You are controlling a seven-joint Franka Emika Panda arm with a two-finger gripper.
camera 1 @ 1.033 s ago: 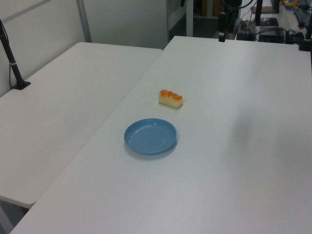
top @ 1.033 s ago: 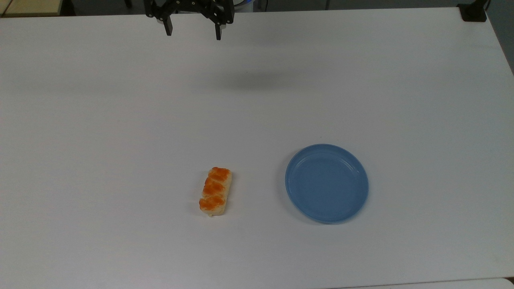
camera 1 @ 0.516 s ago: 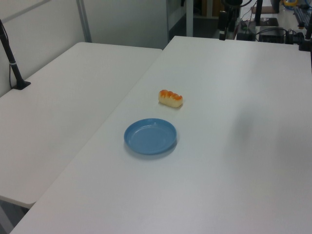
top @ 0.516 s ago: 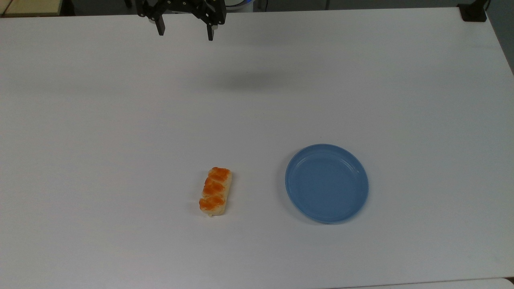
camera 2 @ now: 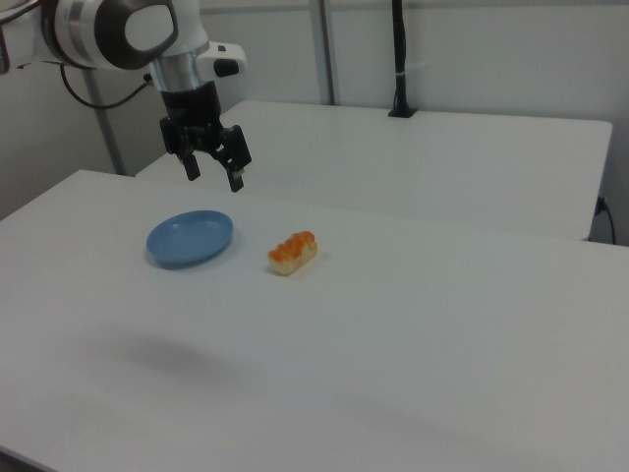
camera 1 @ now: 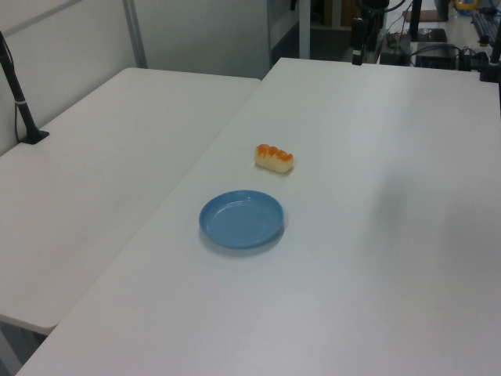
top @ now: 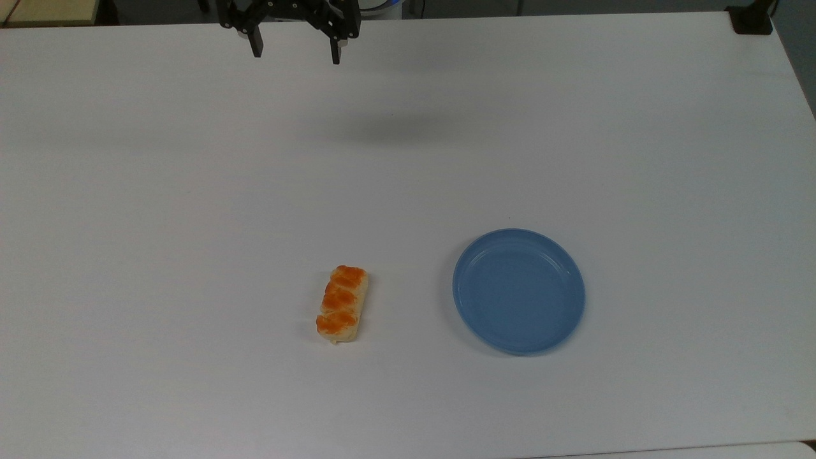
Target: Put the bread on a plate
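Note:
The bread point(top: 342, 304) is a small pale loaf with orange-brown bumps, lying on the white table; it also shows in the left view point(camera 1: 274, 157) and the right view point(camera 2: 293, 252). The light-blue round plate point(top: 518, 290) sits apart from it, to the top view's right, with nothing on it point(camera 1: 241, 218) point(camera 2: 191, 237). My black gripper point(top: 296, 55) hangs open and holds nothing, high above the table at the top view's upper edge, far from both. In the right view the gripper point(camera 2: 212, 175) hovers above and behind the plate.
A second white table point(camera 1: 102, 157) adjoins this one on the left view's left. A black post point(camera 1: 17, 98) stands on it. A black clamp point(top: 752, 19) sits at the table's far corner on the top view's right. Equipment and cables point(camera 1: 438, 51) stand behind the table.
The gripper shifted toward the top view's left over the first half second, then stayed nearly still. The bread and the plate have not moved.

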